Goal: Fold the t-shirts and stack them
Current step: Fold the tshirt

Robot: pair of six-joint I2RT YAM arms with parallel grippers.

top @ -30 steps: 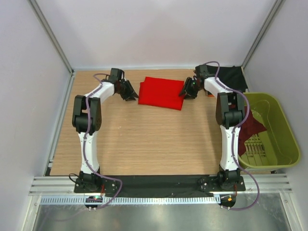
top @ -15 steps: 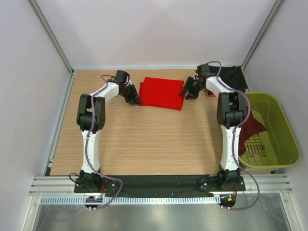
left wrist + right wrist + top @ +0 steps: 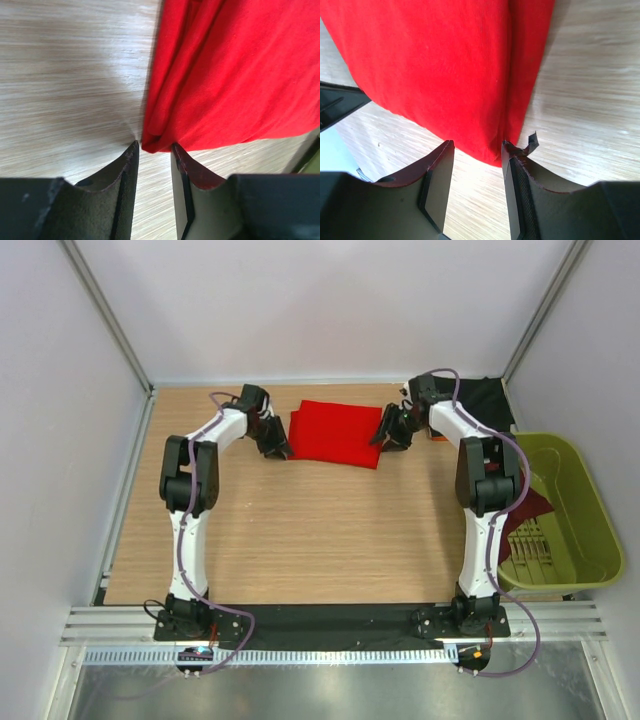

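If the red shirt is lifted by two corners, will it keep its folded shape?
Probably not: the shirt is thin cloth with loose layers at its edge, so it would likely sag and unfold. It looks light. Pushed over the table, it may wrinkle rather than slide whole.

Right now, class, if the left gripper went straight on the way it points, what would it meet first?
The left gripper would meet the red t-shirt first: its folded corner lies just ahead of the open jaws. Depth is unclear, so it may already touch.
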